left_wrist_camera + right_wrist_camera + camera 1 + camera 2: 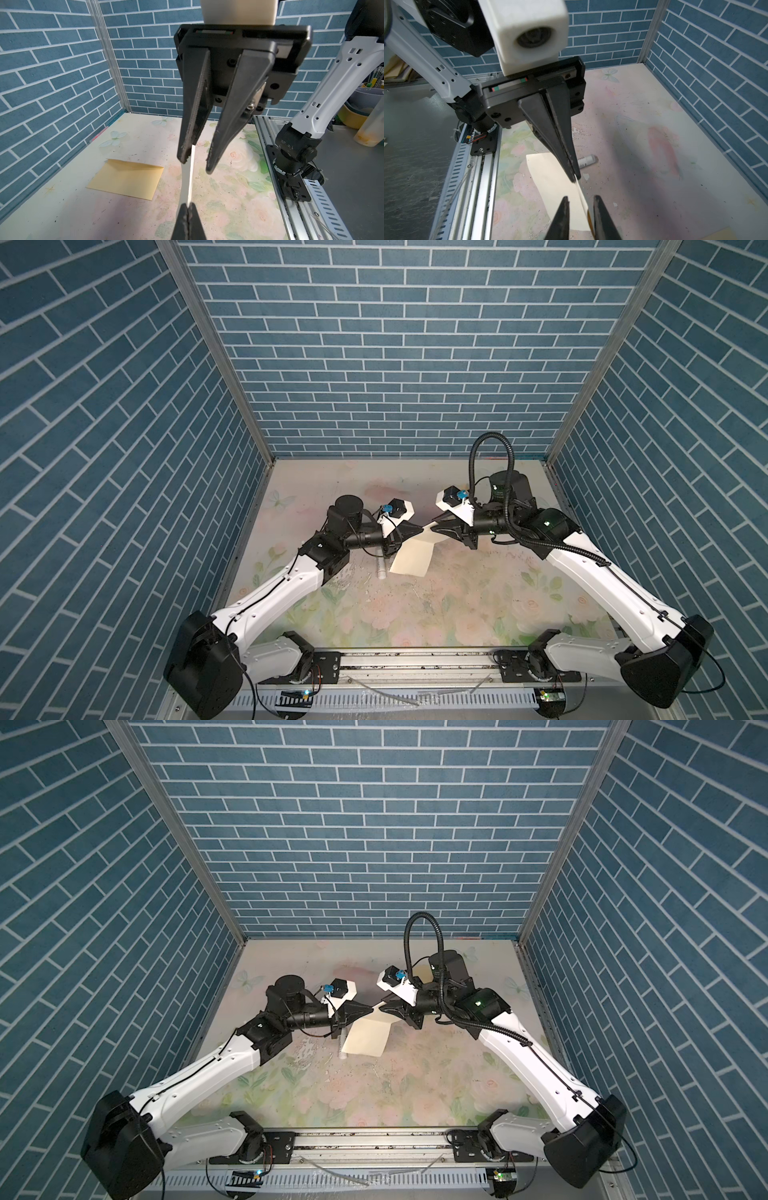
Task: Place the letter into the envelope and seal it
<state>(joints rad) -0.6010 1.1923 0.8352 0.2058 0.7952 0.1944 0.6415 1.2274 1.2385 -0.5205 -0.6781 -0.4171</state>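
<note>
Our left gripper (574, 176) pinches the top edge of the letter (413, 558) above the middle of the table (457, 605). Our right gripper (196, 165) straddles that edge, jaws apart. The envelope (126, 180) lies flat in the back half of the table.

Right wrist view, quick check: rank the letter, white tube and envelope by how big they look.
1. letter: largest by far, though partly hidden.
2. white tube and envelope: unranked. Only a corner of the envelope shows at the picture's edge, about as much as the tube.
</note>
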